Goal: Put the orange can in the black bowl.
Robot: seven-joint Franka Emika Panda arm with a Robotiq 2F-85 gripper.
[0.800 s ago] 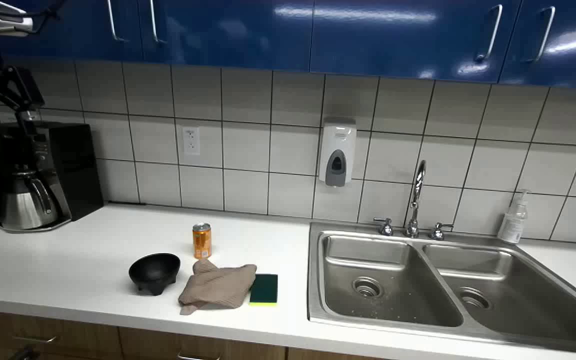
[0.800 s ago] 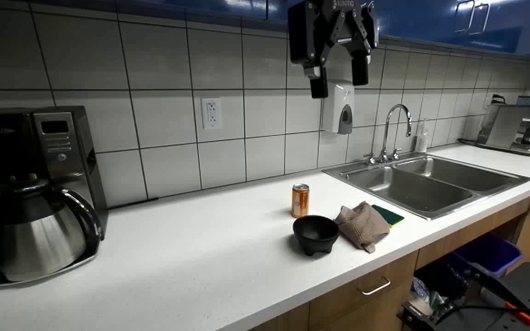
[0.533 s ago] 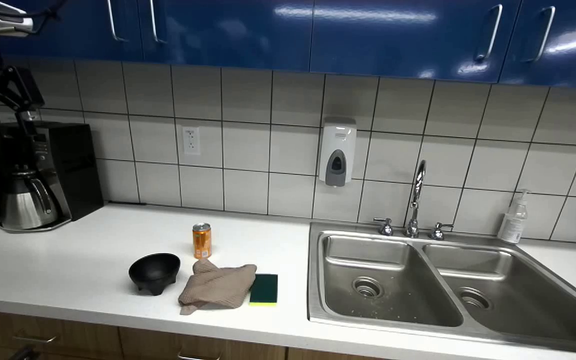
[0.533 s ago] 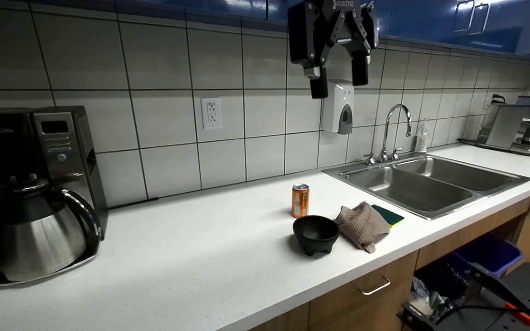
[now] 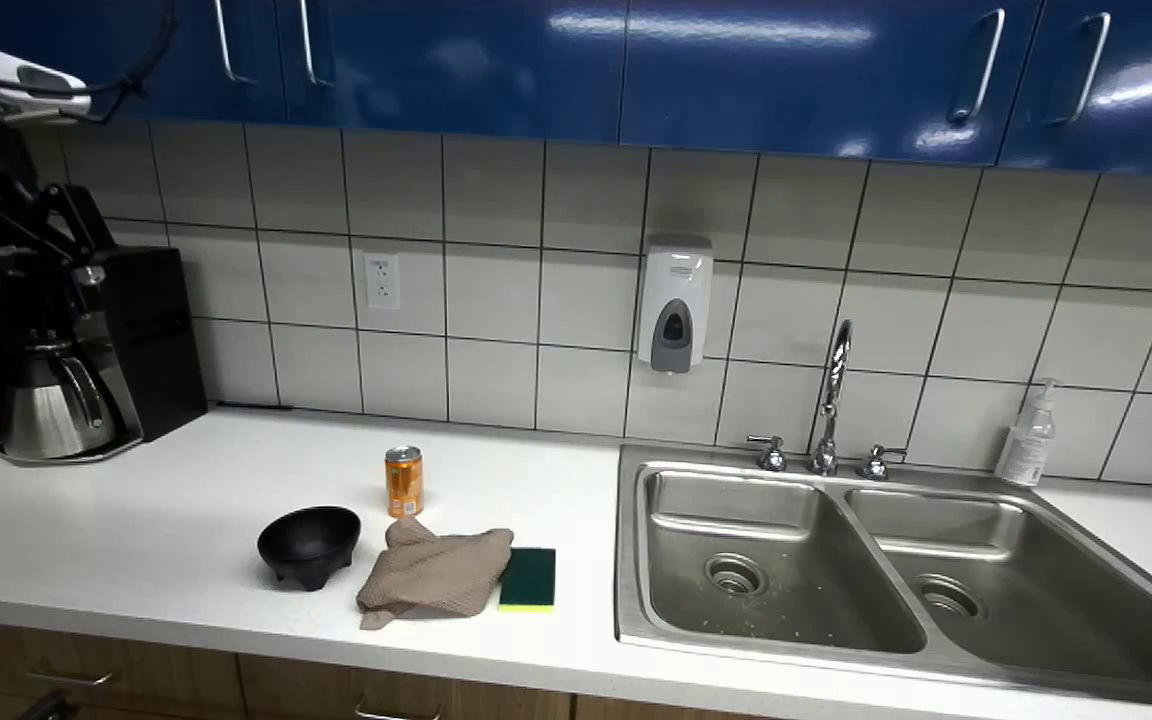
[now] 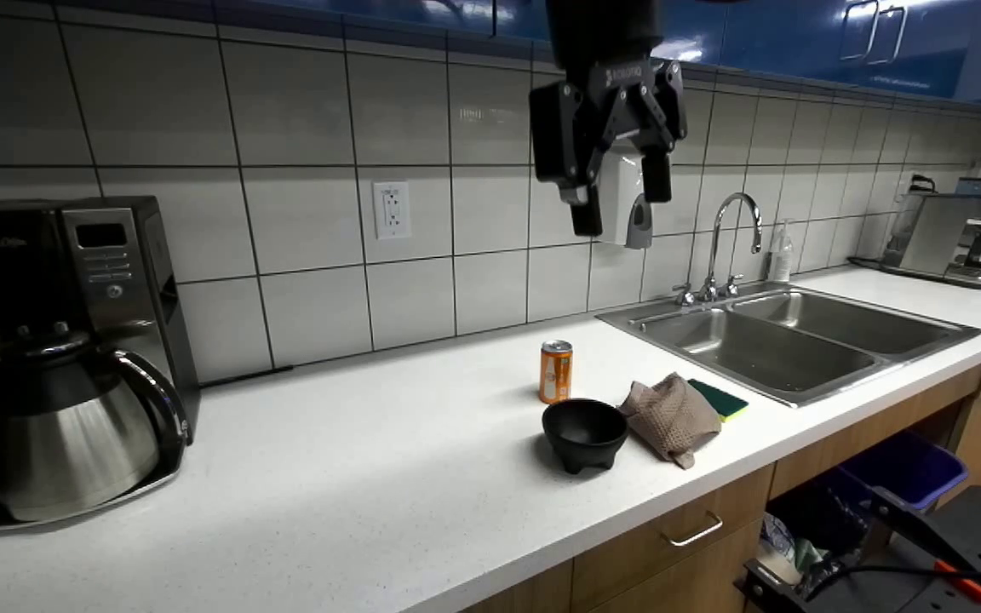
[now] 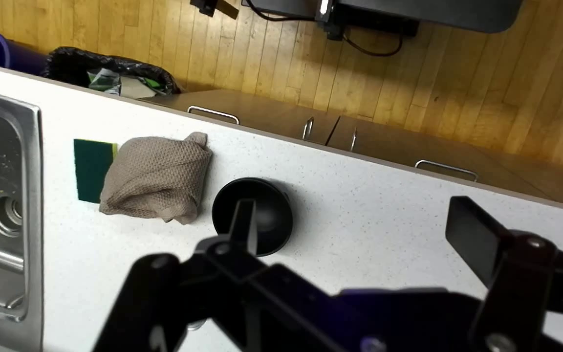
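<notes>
The orange can (image 5: pixel 404 482) stands upright on the white counter, and it also shows in an exterior view (image 6: pixel 555 372). The black bowl (image 5: pixel 309 545) stands near it, apart from it, closer to the counter's front edge; it also shows in an exterior view (image 6: pixel 585 432) and in the wrist view (image 7: pixel 274 215). My gripper (image 6: pixel 622 209) is open and empty, pointing down, high above the counter. In the wrist view its fingers (image 7: pixel 474 239) are wide apart, and one overlaps the bowl. There the can is mostly or wholly hidden behind the gripper.
A beige cloth (image 5: pixel 441 572) lies beside the bowl, with a green sponge (image 5: pixel 528 578) next to it. A double sink (image 6: pixel 784 345) lies beyond them. A coffee maker with a steel pot (image 6: pixel 73 434) stands at the counter's other end. A soap dispenser (image 5: pixel 675 305) hangs on the tiled wall.
My gripper has moved down in both exterior views, and a little to the right in the view where it is at the left edge. It stays open. The can and the bowl have not moved.
</notes>
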